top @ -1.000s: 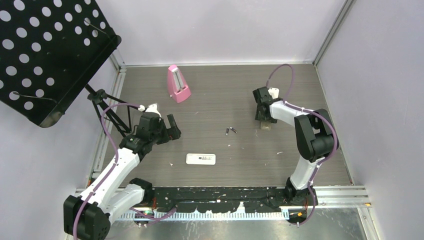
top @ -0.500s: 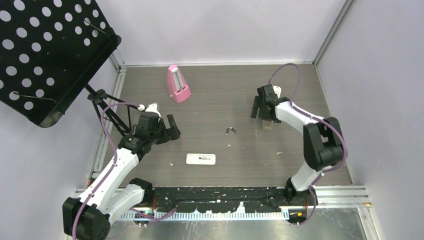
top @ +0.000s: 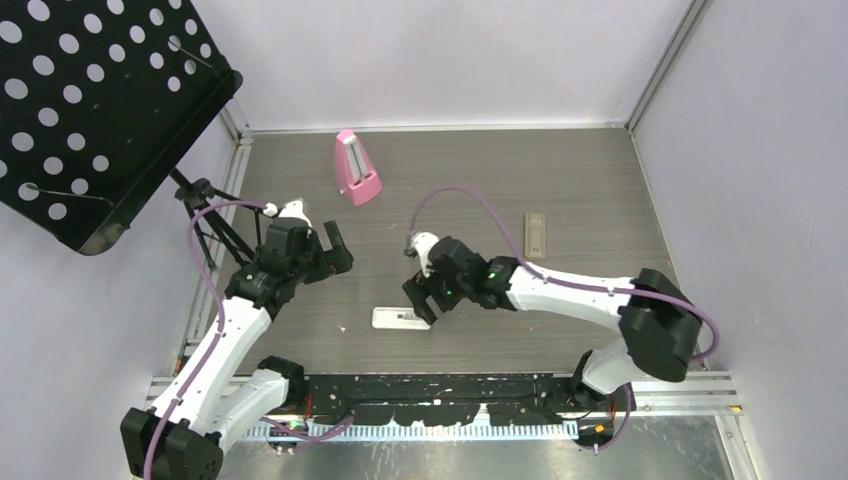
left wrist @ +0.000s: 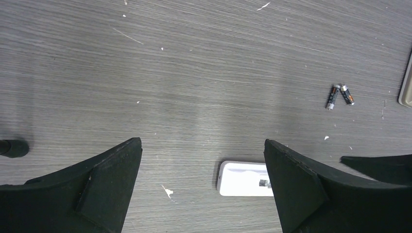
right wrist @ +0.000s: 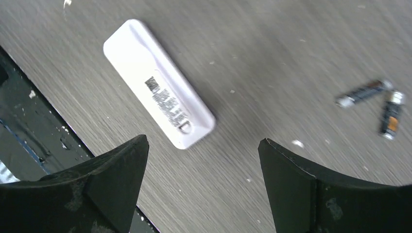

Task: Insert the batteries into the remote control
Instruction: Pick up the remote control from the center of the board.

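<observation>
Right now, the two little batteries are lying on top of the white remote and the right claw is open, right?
No. The two batteries lie on the table, apart from the white remote, not on top of it; the right wrist view shows this. The right gripper is open.

Grey wood-grain table (top: 600,180), white remote (right wrist: 158,104), two batteries (left wrist: 333,96), pink metronome (top: 356,168), beige strip (top: 535,235).

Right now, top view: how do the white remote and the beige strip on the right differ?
The remote is white and bigger; the beige strip is slimmer. The remote lies crosswise near the front edge, partly below the right hand; the strip points front to back, off alone. Both lie flat on the table, ungripped.
</observation>
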`<control>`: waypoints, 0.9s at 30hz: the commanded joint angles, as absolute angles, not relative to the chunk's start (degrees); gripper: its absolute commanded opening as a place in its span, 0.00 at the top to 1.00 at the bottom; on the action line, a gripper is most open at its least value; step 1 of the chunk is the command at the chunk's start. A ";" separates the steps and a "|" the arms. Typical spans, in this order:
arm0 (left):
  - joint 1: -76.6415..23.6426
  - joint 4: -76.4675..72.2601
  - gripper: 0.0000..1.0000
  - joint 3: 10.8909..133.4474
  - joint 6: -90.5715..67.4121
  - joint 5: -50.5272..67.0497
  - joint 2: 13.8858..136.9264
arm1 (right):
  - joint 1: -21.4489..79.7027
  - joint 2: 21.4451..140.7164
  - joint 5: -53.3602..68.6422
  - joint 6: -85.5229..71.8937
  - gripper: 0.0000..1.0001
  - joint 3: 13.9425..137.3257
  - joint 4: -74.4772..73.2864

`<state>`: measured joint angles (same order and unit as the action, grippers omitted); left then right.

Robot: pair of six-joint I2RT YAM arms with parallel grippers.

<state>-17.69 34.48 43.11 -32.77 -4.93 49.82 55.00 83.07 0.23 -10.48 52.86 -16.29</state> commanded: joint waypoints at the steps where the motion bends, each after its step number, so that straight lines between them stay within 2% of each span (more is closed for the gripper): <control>1: -16.43 35.92 0.00 45.21 -33.91 -3.44 51.09 | 58.22 88.64 4.17 -3.42 0.11 54.49 -10.33; 11: -14.57 35.39 0.00 44.56 -33.90 3.54 53.02 | 61.96 100.41 4.84 4.02 0.13 62.69 -16.03; 15: -14.20 35.64 0.00 44.27 -34.16 5.57 53.58 | 62.77 101.92 3.45 5.84 0.18 63.44 -16.56; 22: -14.11 35.69 0.07 40.28 -36.74 12.88 53.84 | 63.37 103.52 0.78 11.72 0.51 63.48 -16.58; 27: -14.10 34.32 0.13 35.80 -38.77 18.49 53.51 | 63.37 101.72 0.39 12.57 0.65 61.89 -13.53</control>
<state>-14.48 35.44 38.59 -36.69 12.08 53.84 63.18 102.41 2.66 10.00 62.11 -17.19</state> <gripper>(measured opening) 0.888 0.573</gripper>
